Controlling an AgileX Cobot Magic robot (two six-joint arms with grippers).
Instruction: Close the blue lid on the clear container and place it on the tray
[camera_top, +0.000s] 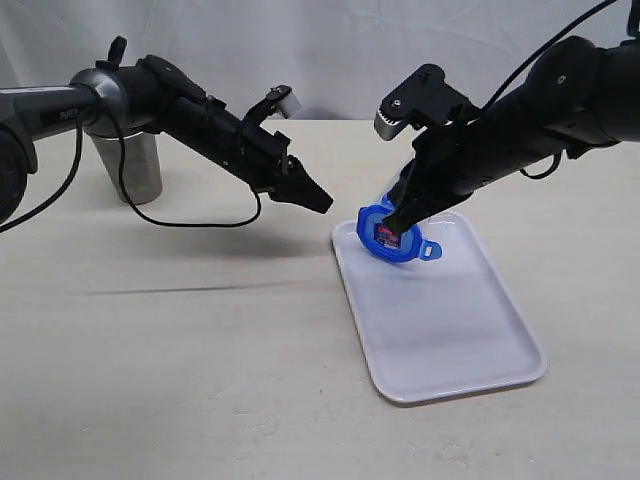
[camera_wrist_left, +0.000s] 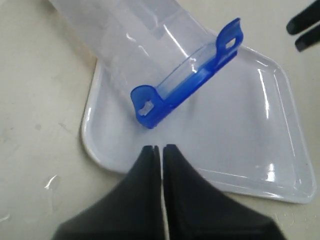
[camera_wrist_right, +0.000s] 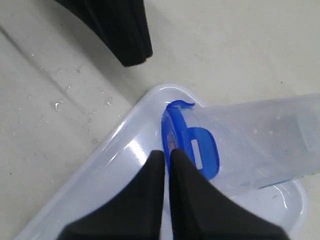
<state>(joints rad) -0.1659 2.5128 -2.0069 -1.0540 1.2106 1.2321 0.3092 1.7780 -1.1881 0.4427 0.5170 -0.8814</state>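
I see L gripper (camera_top: 322, 203) w/ jaws pressed together, empty, hovering over table (camera_top: 200, 350) near white rect. plastic tray (camera_top: 455, 340). R gripper (camera_wrist_right: 166, 155) also closed tight, empty, right by small blue snap-tab plastic lid (camera_top: 388, 240). Lid's on clear tapered plastic container (camera_wrist_right: 260, 145), lying on its side, lid end in tray corner.

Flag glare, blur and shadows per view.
Exterior view: soft, even light, faint shadows on the table, no hot glare. Left wrist view: bright streaks on the tray rim and clear container; left end effector soft-edged up close. Right wrist view: glare patch on the tray; blue lid slightly soft.
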